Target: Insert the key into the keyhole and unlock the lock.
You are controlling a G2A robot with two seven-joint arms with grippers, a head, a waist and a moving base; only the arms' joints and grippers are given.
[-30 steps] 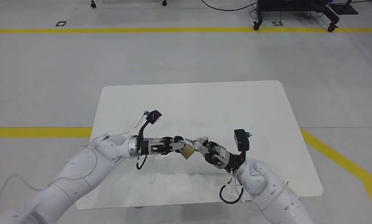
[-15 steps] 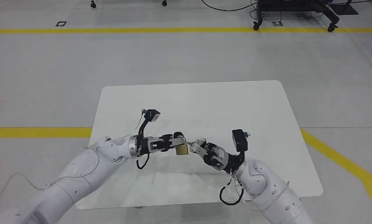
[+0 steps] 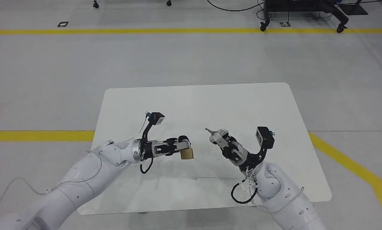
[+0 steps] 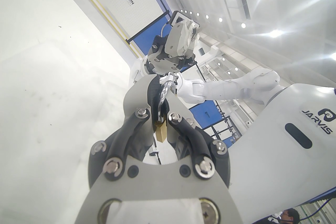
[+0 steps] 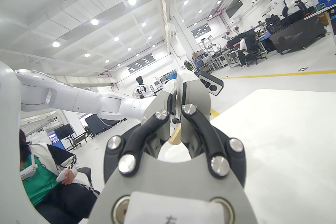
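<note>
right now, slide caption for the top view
Left end effector holds the padlock, right end effector the key, not yet inserted

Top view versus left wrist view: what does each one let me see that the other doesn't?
Top view, not the wrist: the table's full outline, and the gap between the padlock and the right gripper holding the key. Left wrist, not the top: the padlock's silver loop pinched in the left gripper. Both: brass padlock, both grippers, white table.
</note>
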